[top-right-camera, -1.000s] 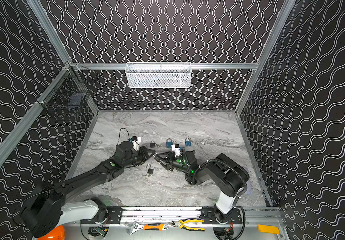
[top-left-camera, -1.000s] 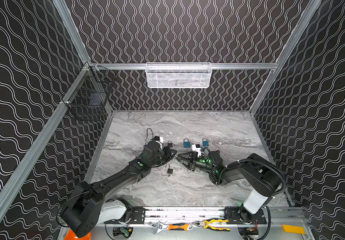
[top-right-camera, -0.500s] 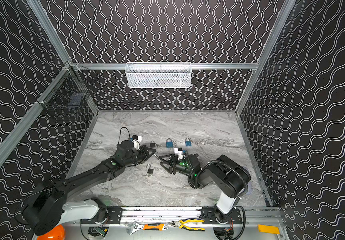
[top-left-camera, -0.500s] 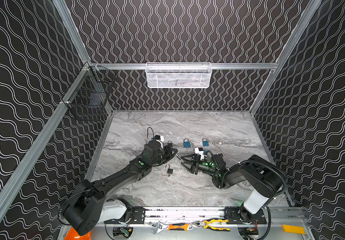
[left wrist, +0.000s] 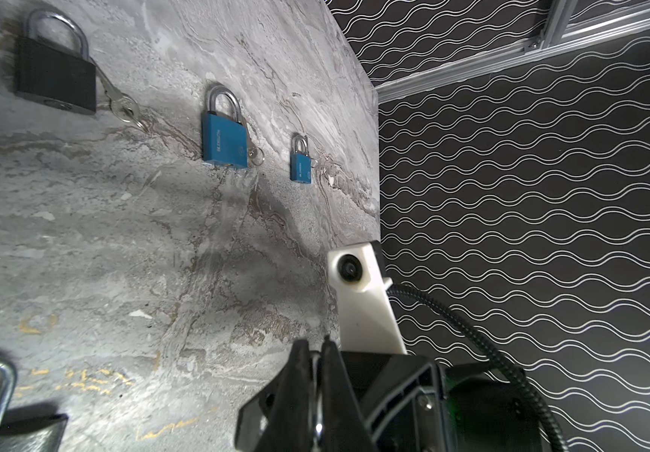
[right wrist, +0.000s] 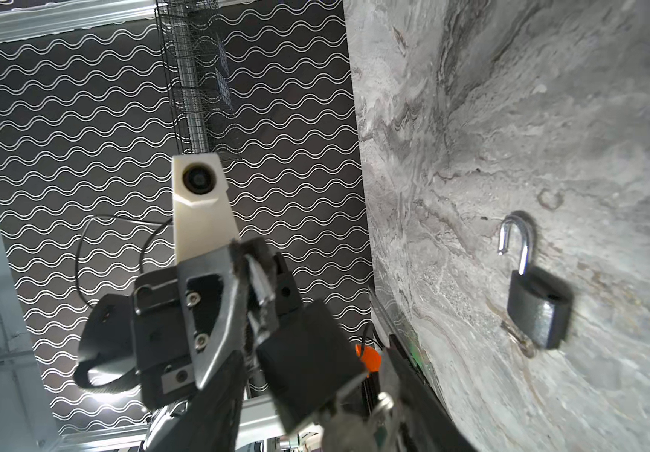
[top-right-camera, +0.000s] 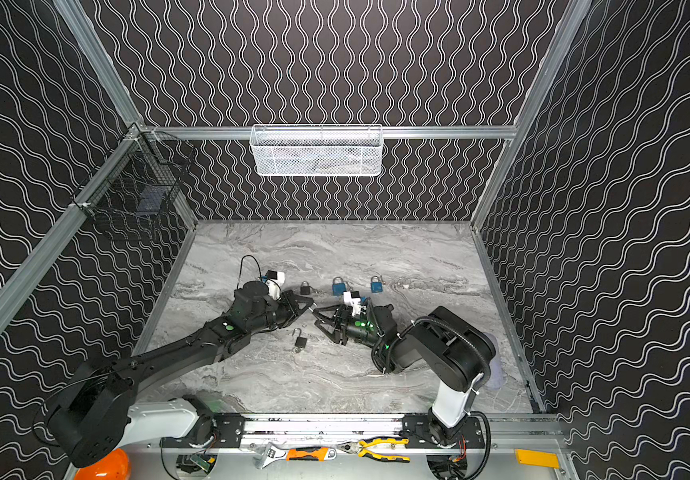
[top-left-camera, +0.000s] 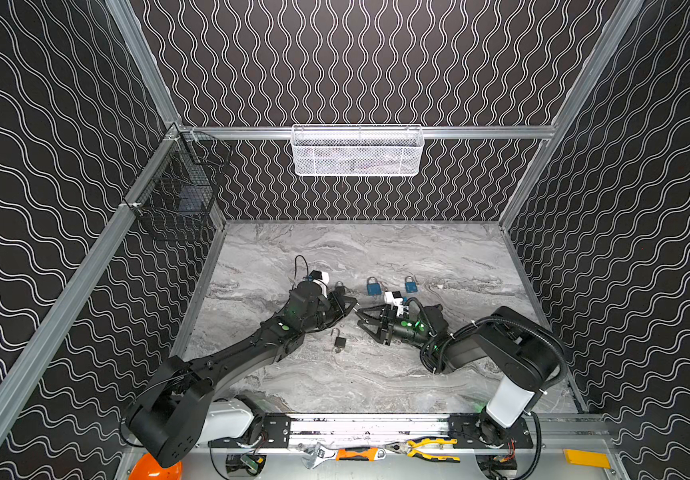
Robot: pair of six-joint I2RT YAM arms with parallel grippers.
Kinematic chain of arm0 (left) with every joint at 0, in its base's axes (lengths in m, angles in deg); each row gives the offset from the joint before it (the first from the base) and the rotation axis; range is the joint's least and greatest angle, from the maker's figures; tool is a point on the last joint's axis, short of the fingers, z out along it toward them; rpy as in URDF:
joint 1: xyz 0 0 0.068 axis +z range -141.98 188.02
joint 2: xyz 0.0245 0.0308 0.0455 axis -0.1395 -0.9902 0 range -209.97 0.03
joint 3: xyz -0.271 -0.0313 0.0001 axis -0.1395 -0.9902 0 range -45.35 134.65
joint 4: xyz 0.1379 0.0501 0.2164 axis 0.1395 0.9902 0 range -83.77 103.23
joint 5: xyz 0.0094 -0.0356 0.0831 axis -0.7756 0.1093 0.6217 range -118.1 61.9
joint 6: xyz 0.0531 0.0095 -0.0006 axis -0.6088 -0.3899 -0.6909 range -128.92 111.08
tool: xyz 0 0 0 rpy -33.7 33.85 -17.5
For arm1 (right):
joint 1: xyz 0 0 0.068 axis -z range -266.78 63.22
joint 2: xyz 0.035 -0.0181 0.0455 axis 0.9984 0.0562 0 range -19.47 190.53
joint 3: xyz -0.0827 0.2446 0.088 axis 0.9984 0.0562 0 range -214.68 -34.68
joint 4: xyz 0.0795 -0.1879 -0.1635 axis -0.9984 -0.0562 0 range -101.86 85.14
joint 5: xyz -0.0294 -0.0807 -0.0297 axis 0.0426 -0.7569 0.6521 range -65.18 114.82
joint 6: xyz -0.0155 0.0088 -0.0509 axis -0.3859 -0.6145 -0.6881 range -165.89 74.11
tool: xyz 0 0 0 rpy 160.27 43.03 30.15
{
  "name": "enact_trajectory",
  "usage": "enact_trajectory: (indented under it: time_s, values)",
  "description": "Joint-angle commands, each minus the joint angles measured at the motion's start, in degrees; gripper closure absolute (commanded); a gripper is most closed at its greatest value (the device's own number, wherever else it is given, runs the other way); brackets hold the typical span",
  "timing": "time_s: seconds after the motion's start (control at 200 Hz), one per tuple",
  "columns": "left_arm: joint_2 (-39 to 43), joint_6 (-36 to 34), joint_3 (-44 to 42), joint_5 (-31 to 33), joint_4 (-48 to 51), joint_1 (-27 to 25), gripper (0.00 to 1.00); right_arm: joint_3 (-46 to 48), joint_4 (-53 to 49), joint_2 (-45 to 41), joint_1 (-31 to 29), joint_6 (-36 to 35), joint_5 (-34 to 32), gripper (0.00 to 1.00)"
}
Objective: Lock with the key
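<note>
A black padlock [top-left-camera: 339,341] [top-right-camera: 299,341] lies on the marble table with its shackle swung open; the right wrist view shows it [right wrist: 538,309] too. My left gripper [top-left-camera: 353,306] [top-right-camera: 311,305] [left wrist: 315,348] is shut on a silver key [right wrist: 261,285], just behind and above the padlock. Only a shiny edge of the key shows between the jaws in the left wrist view. My right gripper [top-left-camera: 367,325] [top-right-camera: 326,326] faces the left one tip to tip, open and holding nothing. It is right of the padlock.
Behind the grippers a shut black padlock [top-left-camera: 340,286] [left wrist: 55,80] lies with a key beside it. Two shut blue padlocks [top-left-camera: 373,286] [top-left-camera: 410,285] are there as well. A white basket [top-left-camera: 356,151] hangs on the back wall and a black basket [top-left-camera: 177,195] on the left wall.
The left gripper with the key has edged right, toward the right gripper. The right gripper's jaws have spread a little wider. The open padlock has not moved.
</note>
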Motion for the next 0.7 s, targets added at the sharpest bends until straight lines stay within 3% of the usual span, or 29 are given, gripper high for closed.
enact_trajectory:
  time_s: [0.0, 0.696]
  values:
    - [0.31, -0.32, -0.41, -0.31, -2.32, -0.05, 1.0, -0.73, 5.65, 0.93, 0.33, 1.53, 0.56, 0.45]
    - [0.01, 0.09, -1.95, -0.93, -4.04, -0.09, 1.0, 1.0, 6.63, -0.81, 2.86, 1.4, 0.86, 0.5]
